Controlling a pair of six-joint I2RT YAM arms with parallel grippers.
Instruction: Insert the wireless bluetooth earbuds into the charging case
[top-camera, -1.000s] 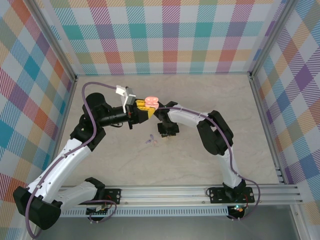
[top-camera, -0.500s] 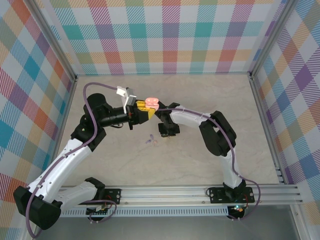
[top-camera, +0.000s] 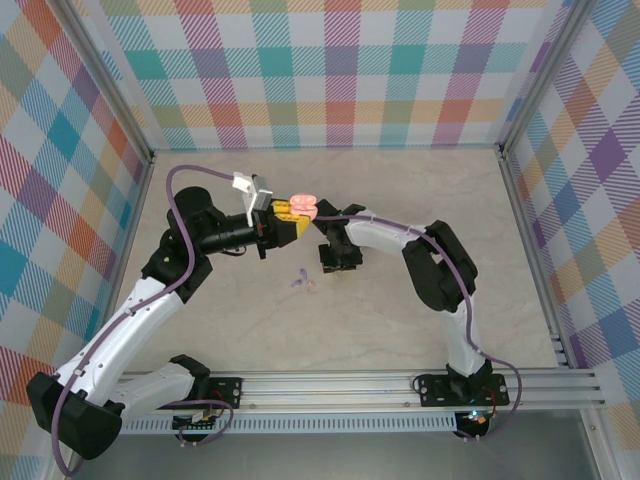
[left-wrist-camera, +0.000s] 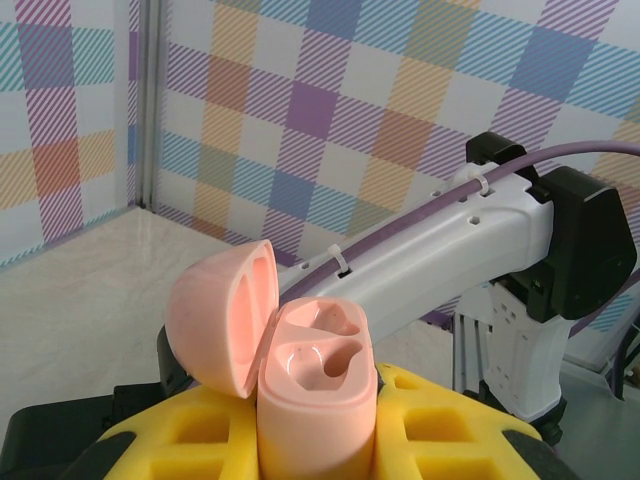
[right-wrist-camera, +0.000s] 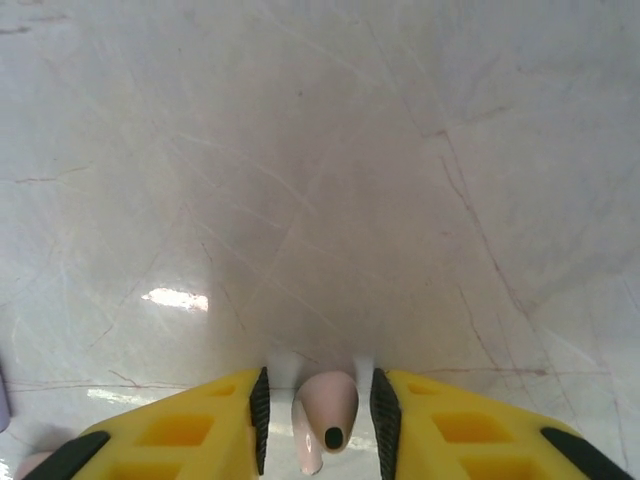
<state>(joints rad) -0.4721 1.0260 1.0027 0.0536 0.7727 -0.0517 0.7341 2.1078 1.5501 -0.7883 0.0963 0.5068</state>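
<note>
Pale pink stemmed earbud (right-wrist-camera: 325, 420) inside slightly parted right pincer (right-wrist-camera: 320, 388); left pincer (left-wrist-camera: 318, 418) tight on open case (left-wrist-camera: 315, 365).

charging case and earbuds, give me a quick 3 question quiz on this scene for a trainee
1. True or false: the charging case held in the left claw has its lid shut.
2. Going by the left wrist view, how many of the case's sockets hold an earbud? A) none B) one C) both
3. Short answer: which claw has the pale pink earbud between its yellow fingers?

Key: 1 false, the lid is open. 2 A. 3 the right claw.
</note>
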